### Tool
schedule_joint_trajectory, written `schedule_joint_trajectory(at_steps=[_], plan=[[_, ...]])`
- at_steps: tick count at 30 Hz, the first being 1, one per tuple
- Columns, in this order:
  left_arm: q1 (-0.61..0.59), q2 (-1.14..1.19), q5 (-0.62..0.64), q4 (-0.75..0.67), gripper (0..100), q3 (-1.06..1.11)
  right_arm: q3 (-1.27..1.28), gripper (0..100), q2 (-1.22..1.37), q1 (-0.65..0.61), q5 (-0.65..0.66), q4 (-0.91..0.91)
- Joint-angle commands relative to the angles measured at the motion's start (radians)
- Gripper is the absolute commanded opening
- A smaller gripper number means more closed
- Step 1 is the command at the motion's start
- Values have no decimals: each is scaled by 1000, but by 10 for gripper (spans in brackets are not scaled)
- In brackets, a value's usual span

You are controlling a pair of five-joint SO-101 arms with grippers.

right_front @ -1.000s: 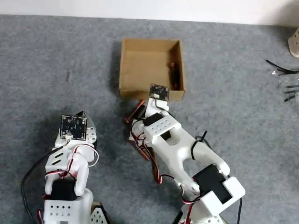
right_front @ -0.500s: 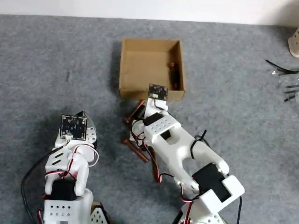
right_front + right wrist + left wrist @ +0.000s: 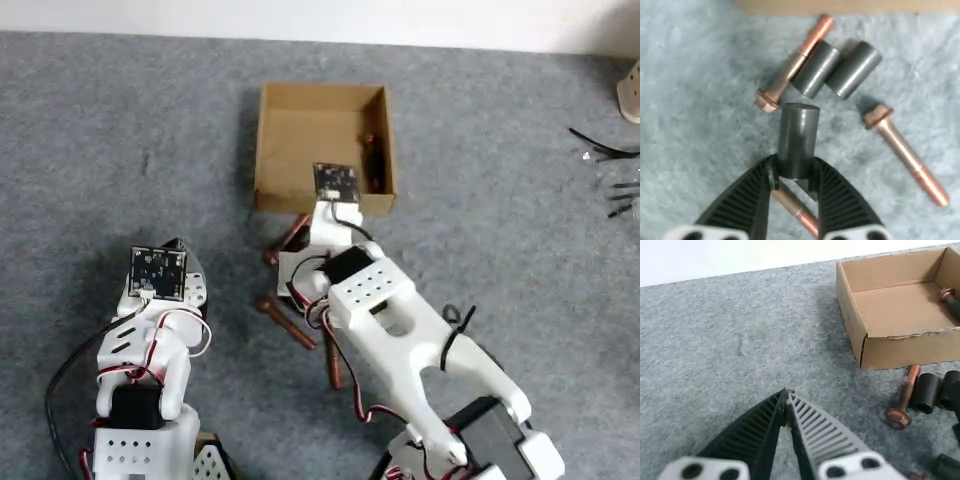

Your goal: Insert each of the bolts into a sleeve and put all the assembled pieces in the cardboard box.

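Our right tool (image 3: 792, 172) pinches a dark sleeve (image 3: 797, 137) by one end, near the box (image 3: 262, 140) among loose bolts (image 3: 792, 65). Left tool (image 3: 787, 400) is pressed together over the worktop (image 3: 715, 340). Sleeve looks stiff, smooth, prob. slippery, so we'd grip mid-barrel.

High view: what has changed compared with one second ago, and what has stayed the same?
The right arm lifted near the open brown cardboard box, uncovering more of a copper-coloured bolt beside it. The right gripper is shut on a dark grey cylindrical sleeve; when it took hold cannot be told. The left arm and the box stayed put.
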Motion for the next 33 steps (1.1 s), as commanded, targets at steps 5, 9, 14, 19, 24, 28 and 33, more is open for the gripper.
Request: schedule_joint_trajectory(at_steps=[5,9,14,19,24,28,33], plan=[[-2,-10,-3,-18,7,-18,-7,3,-48,48,275,31],[-2,-10,-5,-18,7,-15,-15,3,-50,180,288,185],[-2,-10,-5,-18,7,-15,-8,3,-42,456,293,288],[-2,-10,-3,-18,7,-15,30,4,-38,628,384,243],[-2,-10,-3,-18,7,-15,73,7,-38,734,574,243],[-2,-10,-3,-18,7,-15,74,68,-38,791,681,249],[-2,-10,-3,-18,7,-13,74,207,-38,794,686,246]])
